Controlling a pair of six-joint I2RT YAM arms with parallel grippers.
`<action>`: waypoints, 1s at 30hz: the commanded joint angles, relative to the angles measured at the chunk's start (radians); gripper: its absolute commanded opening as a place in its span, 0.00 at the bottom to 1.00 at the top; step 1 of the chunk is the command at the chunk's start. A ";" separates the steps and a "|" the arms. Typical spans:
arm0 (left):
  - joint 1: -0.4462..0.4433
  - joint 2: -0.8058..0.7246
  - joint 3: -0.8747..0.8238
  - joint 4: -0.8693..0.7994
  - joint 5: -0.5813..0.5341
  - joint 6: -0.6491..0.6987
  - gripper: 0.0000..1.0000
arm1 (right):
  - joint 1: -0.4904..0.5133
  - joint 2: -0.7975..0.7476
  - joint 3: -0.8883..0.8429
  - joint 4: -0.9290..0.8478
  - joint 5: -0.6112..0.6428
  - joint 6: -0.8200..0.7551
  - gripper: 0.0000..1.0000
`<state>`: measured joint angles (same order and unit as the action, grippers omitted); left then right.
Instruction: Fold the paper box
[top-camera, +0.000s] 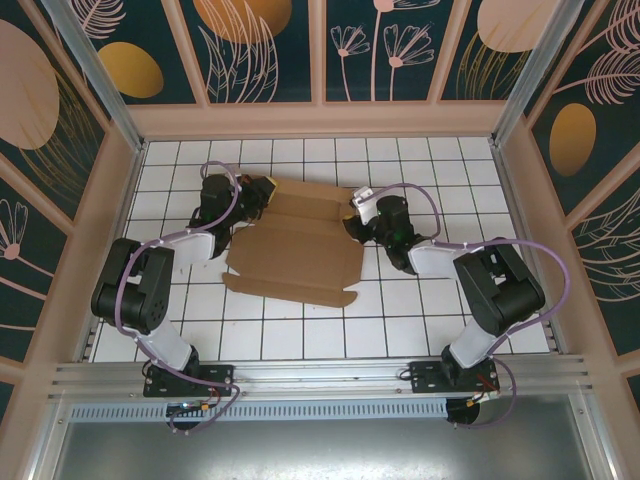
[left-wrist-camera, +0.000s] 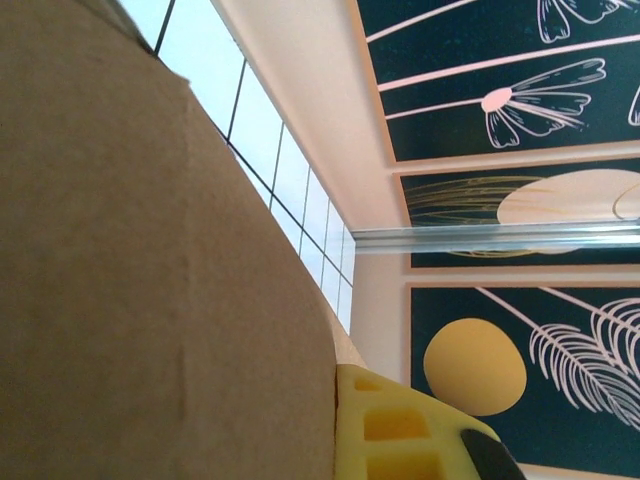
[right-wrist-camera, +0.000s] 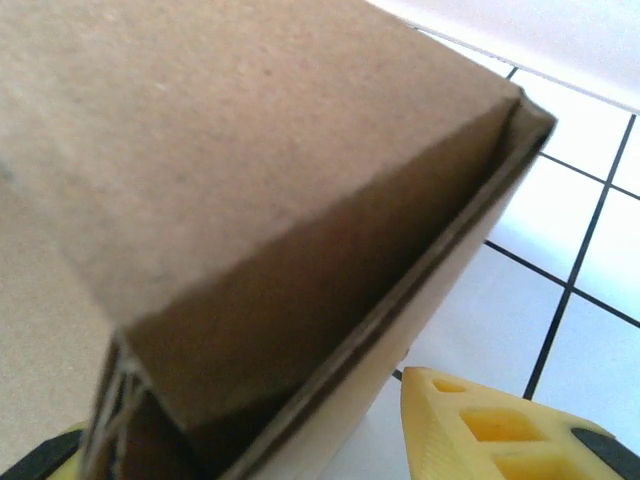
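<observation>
Both black-and-white arms reach forward, elbows bent outward. The left yellow-fingered pincer is closed; the right pincer holds its jaws apart.

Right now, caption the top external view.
Left pincer and right pincer at opposite ends of a brown cardboard paper box.

1. A folded box wall looms close, its doubled edge lying between the gripper tips.
2. One yellow finger stands just clear of the cardboard.
3. White tiles lie beyond.

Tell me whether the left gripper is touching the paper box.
Touching. In the left wrist view the paper box presses flush against the left gripper finger, no gap.
</observation>
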<state>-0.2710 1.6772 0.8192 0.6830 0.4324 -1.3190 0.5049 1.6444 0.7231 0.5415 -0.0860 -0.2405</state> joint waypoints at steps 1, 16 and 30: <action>-0.024 -0.029 -0.019 -0.057 -0.005 -0.036 0.00 | -0.005 0.024 0.039 0.014 0.096 0.033 0.39; -0.063 -0.056 -0.010 -0.219 -0.108 -0.204 0.00 | -0.038 0.104 0.127 0.029 -0.005 -0.005 0.24; -0.067 -0.047 -0.012 -0.235 -0.124 -0.244 0.00 | -0.037 0.208 0.227 -0.029 0.021 0.006 0.32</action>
<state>-0.3229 1.6230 0.8211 0.5819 0.2478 -1.5394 0.4721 1.8160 0.9070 0.5304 -0.0883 -0.2363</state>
